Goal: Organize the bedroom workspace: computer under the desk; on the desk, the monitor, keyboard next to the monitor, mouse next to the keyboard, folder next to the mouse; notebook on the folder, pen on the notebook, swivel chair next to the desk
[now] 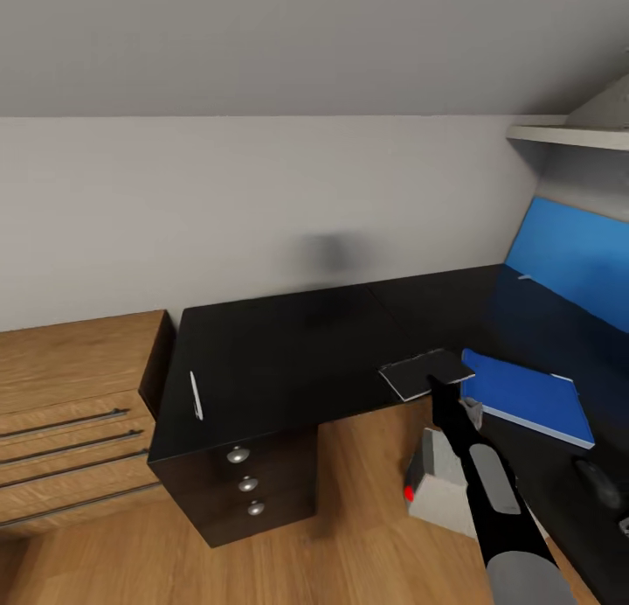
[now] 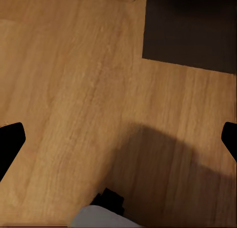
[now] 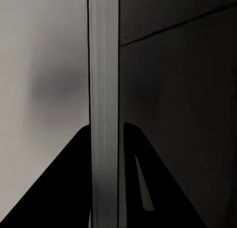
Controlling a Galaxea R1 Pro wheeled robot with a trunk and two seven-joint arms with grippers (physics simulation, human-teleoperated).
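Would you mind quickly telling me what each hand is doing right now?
Left hand: open, holding nothing, above the wood floor.
Right hand: closed on the notebook, seen edge-on between its fingers.

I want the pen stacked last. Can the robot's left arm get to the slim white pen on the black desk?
Probably yes. The slim white pen lies alone near the black desk's left edge with nothing around it, and the left gripper hangs open over bare wood floor.

Dark notebook [image 1: 425, 372] at desk [image 1: 288, 351] edge, touching blue folder [image 1: 528, 395]. White pen [image 1: 196, 395] far off, by desk's other edge.
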